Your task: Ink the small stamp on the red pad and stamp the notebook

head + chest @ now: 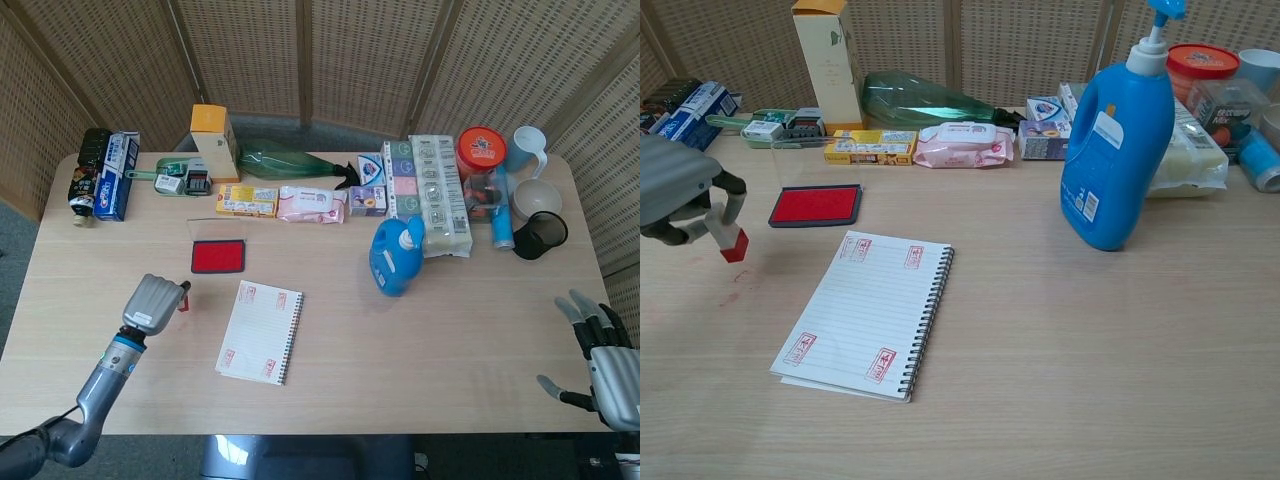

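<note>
Lying between red pad (815, 206) and the table's (420, 350) near edge, the notebook (870, 311) is sitting amid bare wood; the left hand (680, 200) is pinching the small stamp (730, 240) just left of it, the right hand (605, 360) hovering spread, holding nothing, above the near right corner.

grey hands, dark fingers

the left hand (155, 303) has a light grey, ribbed plastic back shell, shaped like a rounded block, with darker grey fingers (728, 185) beneath it. behind it sits a wrist with a thin blue ring, then a smooth grey metallic forearm tube that darkens toward the elbow.

the right hand (603, 362) has a pale grey palm shell and slim, dark grey to black segmented fingers (583, 318) with lighter grey sections along them.
</note>
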Available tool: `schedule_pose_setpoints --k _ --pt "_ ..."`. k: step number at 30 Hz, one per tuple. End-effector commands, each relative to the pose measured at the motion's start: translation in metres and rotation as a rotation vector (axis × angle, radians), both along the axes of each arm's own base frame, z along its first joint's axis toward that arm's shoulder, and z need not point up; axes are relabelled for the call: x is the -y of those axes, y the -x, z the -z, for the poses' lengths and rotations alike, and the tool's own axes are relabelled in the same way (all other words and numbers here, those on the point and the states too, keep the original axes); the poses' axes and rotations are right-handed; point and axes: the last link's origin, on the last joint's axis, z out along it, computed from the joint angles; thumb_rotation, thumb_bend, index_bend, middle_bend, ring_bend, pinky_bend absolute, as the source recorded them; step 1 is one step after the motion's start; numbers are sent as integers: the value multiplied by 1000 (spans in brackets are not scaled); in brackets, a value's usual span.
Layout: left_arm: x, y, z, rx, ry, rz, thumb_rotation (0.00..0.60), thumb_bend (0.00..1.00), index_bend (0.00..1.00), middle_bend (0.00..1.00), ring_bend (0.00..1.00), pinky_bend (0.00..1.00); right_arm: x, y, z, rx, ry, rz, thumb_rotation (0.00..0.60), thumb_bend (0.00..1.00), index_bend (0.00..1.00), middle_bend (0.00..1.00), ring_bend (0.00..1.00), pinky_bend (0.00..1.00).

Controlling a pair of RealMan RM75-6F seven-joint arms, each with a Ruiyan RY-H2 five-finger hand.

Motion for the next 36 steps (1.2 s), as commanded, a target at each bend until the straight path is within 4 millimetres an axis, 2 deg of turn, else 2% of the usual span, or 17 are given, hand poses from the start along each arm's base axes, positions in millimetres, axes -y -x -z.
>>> schedule_pose_setpoints --k 1,6,9,20,36 --pt "-10 -6 -10 -6 -28 23 600 414 637 1000 1000 1000 0 0 0 -1 -3 -1 600 9 48 0 0 0" --pt "-26 -8 -17 -18 -57 30 600 412 637 1000 1000 1000 1 0 1 -2 -5 2 600 9 48 0 0 0" --pt "-44 -14 -18 -27 -78 39 600 411 637 1000 1000 1000 1 1 1 -6 -6 8 600 10 54 0 0 0" --pt "-74 -24 11 -54 -50 50 600 410 637 1000 1000 1000 13 9 4 -26 -9 56 600 10 58 0 0 0" --pt "-95 -27 38 -64 -28 39 600 412 636 1000 1000 1000 20 15 6 -34 -3 96 600 8 58 0 0 0"
